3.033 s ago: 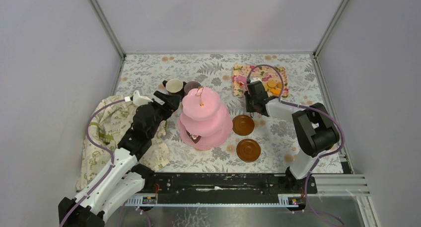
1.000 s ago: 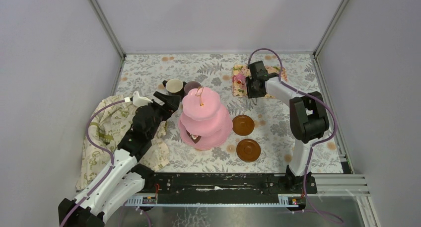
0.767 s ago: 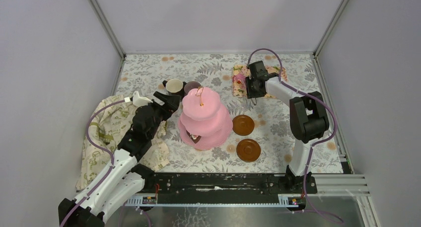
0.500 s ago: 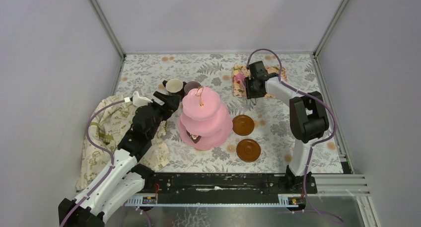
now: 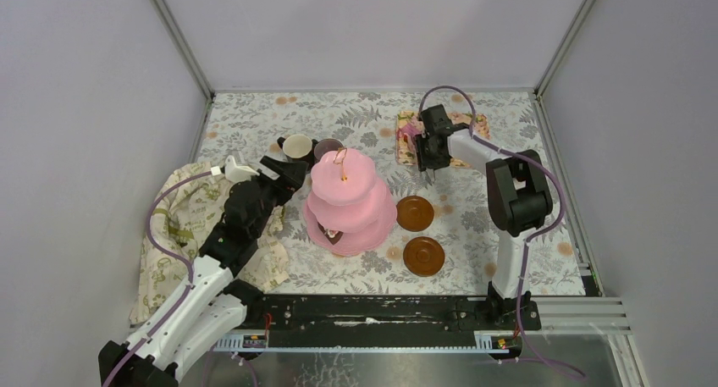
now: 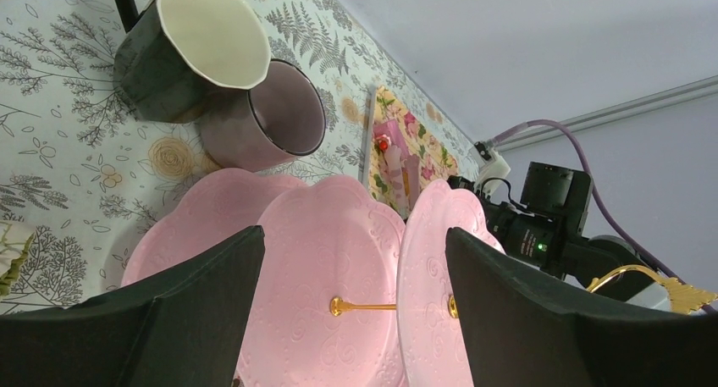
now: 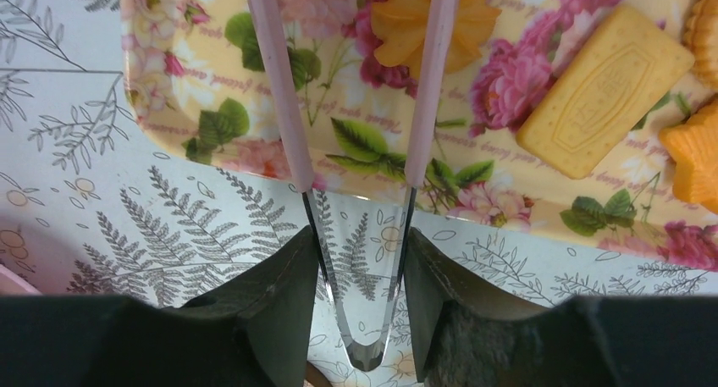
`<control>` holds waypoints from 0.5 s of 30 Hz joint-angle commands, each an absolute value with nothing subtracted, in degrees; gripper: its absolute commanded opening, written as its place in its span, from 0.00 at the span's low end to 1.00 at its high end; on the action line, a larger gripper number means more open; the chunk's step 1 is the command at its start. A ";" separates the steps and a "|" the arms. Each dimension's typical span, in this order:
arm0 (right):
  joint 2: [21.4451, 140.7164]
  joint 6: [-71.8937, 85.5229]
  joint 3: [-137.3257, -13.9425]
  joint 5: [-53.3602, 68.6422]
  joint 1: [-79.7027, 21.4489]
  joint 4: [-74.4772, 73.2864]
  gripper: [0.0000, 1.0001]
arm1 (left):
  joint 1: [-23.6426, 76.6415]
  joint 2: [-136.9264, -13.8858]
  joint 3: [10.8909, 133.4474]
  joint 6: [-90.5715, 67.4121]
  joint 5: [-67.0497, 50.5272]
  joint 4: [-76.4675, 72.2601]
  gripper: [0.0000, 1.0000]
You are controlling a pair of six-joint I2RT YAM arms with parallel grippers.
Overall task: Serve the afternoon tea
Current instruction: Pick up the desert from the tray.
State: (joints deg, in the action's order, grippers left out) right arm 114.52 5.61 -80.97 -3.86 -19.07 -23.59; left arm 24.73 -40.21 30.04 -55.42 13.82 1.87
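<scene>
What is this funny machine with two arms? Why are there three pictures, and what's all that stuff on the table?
It is a robot: two arms bolted to the edge of a table, each ending in a two-finger pincer. One picture comes from a camera up above. The other two come from little cameras on the wrists, so you see the fingers up close. On the table stand a pink three-tier cake stand, two mugs, two brown saucers and a flowery tray with a biscuit on it. A leaf-print cloth lies on the left. The left pincer is open and empty, beside the cake stand. The right pincer squeezes pink tongs, which reach over the tray towards an orange flower-shaped sweet.
</scene>
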 commanded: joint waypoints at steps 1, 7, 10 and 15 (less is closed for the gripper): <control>115.43 4.62 -85.09 -4.09 -18.81 -23.90 0.47 | 25.05 -39.91 31.20 -55.72 13.04 0.66 0.86; 117.09 3.77 -87.70 -4.09 -18.77 -25.29 0.48 | 25.05 -40.17 30.52 -55.72 13.03 -0.35 0.86; 117.48 3.78 -88.51 -3.90 -18.78 -25.31 0.48 | 25.05 -40.50 31.16 -55.11 13.22 0.10 0.86; 118.61 3.58 -89.91 -3.72 -18.81 -25.79 0.48 | 25.05 -39.95 31.40 -54.67 13.65 0.46 0.86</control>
